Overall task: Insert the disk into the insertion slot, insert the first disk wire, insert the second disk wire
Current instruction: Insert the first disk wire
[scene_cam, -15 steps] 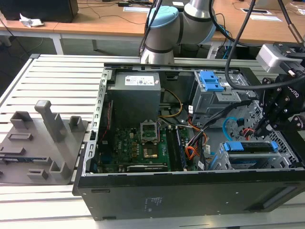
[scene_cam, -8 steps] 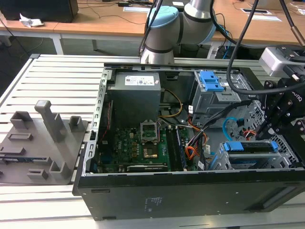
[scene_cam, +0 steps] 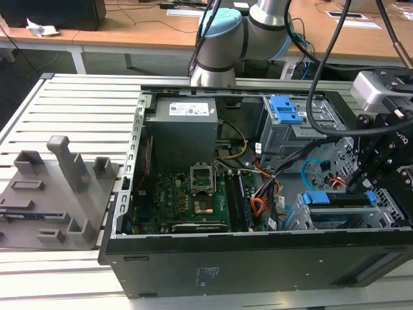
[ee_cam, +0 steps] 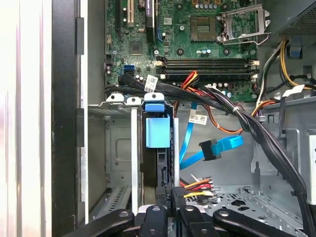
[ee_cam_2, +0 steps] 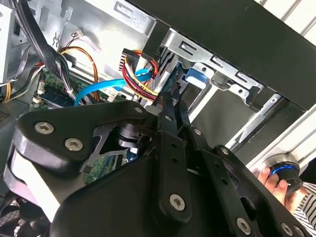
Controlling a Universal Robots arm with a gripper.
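Observation:
The disk (ee_cam: 157,132) sits upright in the insertion slot (ee_cam: 117,148), its blue bracket (scene_cam: 335,199) showing at the open end of the cage (scene_cam: 303,221). My gripper (ee_cam: 173,201) is at the disk's rear edge, shut on the black plug of the first disk wire (ee_cam: 196,185), a red, yellow and black bundle (ee_cam_2: 143,79). In the second wrist view the fingertips (ee_cam_2: 170,106) press close together against that plug. The second disk wire (ee_cam: 217,147), a flat light-blue cable (ee_cam_2: 96,90) with a dark plug, hangs loose beside the disk, apart from my gripper (scene_cam: 357,186).
Thick black cable bundles (ee_cam: 247,123) cross above the drive cage. The motherboard (scene_cam: 187,197) lies at the case's middle; a taller grey cage with a blue latch (scene_cam: 285,110) stands behind. A person's hand (ee_cam_2: 271,177) rests outside the case. Grey fixtures (scene_cam: 58,194) stand at the exterior view's left.

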